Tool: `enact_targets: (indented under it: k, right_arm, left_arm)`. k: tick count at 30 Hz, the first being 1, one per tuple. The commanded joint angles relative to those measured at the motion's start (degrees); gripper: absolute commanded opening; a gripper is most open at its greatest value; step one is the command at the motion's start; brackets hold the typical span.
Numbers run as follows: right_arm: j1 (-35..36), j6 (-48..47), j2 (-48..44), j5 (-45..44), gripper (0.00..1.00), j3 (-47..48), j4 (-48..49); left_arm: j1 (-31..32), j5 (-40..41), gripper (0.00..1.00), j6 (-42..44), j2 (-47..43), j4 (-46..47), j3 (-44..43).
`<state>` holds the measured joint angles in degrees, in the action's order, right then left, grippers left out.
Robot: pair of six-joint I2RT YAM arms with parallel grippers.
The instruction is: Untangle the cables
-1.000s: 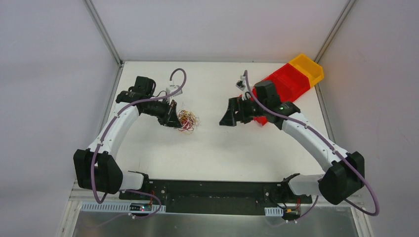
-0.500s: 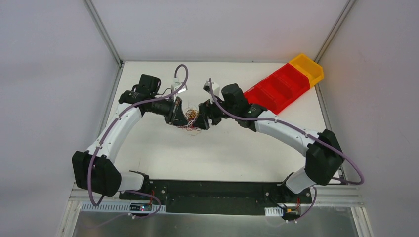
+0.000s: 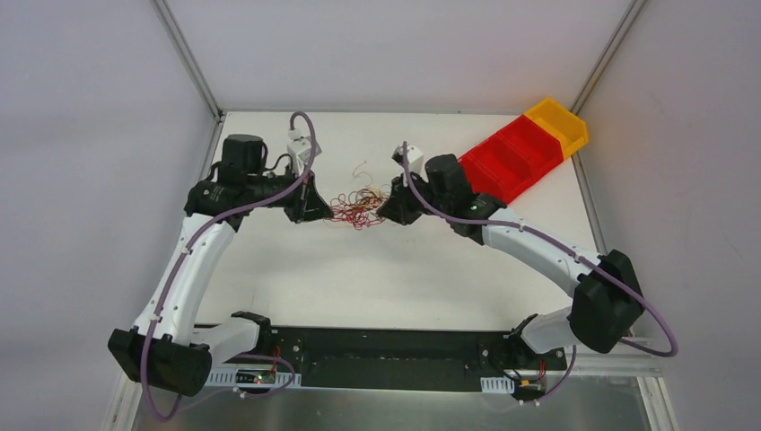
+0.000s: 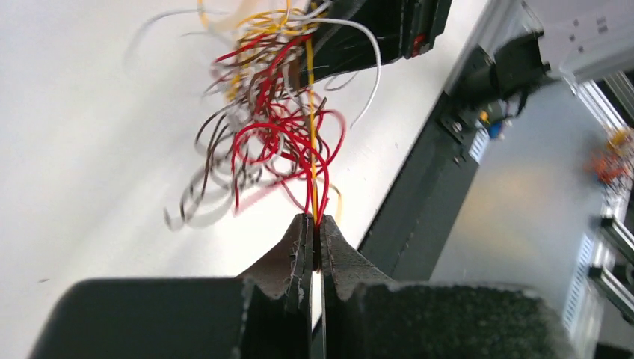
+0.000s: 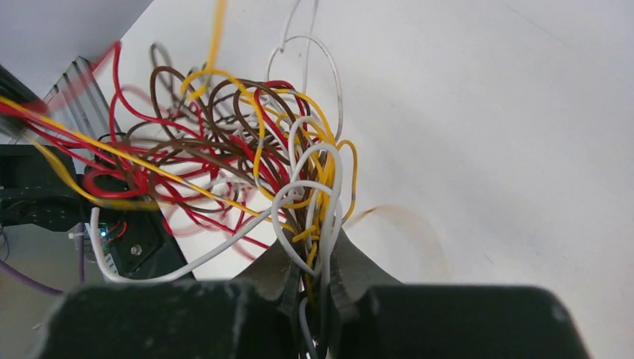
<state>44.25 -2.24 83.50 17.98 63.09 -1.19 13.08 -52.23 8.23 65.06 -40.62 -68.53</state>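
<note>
Your left fingers point(image 4: 297, 250) clamp red and yellow strands of the tangle of thin red, yellow, brown and white wires point(image 3: 357, 208). Your right fingers point(image 5: 356, 271) clamp white and yellow ones, above the white table point(image 3: 377, 278).

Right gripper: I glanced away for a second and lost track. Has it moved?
Yes. The right gripper has swung left, away from the red bin, to the cables, its fingers closed on them.

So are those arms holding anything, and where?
Yes, the cables: left jaws pinch red and yellow strands, right jaws white and yellow ones, from opposite sides.
</note>
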Motion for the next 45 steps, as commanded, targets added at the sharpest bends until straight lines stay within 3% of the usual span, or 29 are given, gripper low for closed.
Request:
enact_targets:
  k: [1, 5, 12, 18, 26, 31, 37, 38, 41, 43, 45]
  right_arm:
    - [-9.24, -4.99, -4.04, -5.79, 0.00, -7.27, -9.26]
    - [-10.53, -7.25, -5.86, -2.70, 0.00, -11.12, -11.57]
    - [-10.61, -8.67, -6.19, 0.81, 0.00, -12.00, -13.43]
    - [-10.75, -10.85, -6.40, 3.00, 0.00, -13.87, -15.80]
    - [-11.32, -14.49, -7.05, 3.01, 0.00, -17.22, -18.42]
    - [-11.47, -15.60, -7.77, 2.49, 0.04, -18.34, -18.66]
    - [-11.72, -15.51, -8.38, 2.86, 0.06, -17.80, -19.07]
    - [-11.73, -15.56, -8.50, 2.96, 0.08, -17.82, -19.22]
    - [-11.78, -16.50, -8.77, 4.05, 0.28, -18.32, -20.47]
    - [-11.74, -17.71, -8.88, 5.18, 0.28, -18.95, -21.75]
    - [-11.89, -18.21, -9.05, 5.36, 0.17, -20.00, -21.96]
  left_arm:
    - [-6.23, 4.12, 0.00, -4.58, -5.31, -4.21, -8.10]
    - [-14.53, 1.65, 0.00, -9.53, -2.31, -4.01, -16.85]
    - [-16.79, 15.49, 0.00, -15.84, 0.49, -0.85, -23.10]
    - [-21.03, 17.23, 0.00, -19.41, 2.79, 3.42, -26.59]
    - [-25.57, 23.29, 0.00, -23.14, 10.80, 5.67, -42.51]
    - [-26.26, 22.49, 0.00, -25.99, 15.76, 6.90, -49.13]
    - [-26.26, 21.92, 0.00, -26.12, 18.04, 8.11, -49.61]
    - [-26.50, 23.03, 0.00, -26.06, 17.98, 8.27, -49.45]
    - [-29.20, 20.62, 0.00, -29.68, 17.72, 13.67, -49.66]
    - [-31.45, 18.81, 0.00, -34.29, 18.32, 18.02, -51.63]
    - [-33.90, 15.73, 0.00, -40.86, 20.87, 22.81, -56.50]
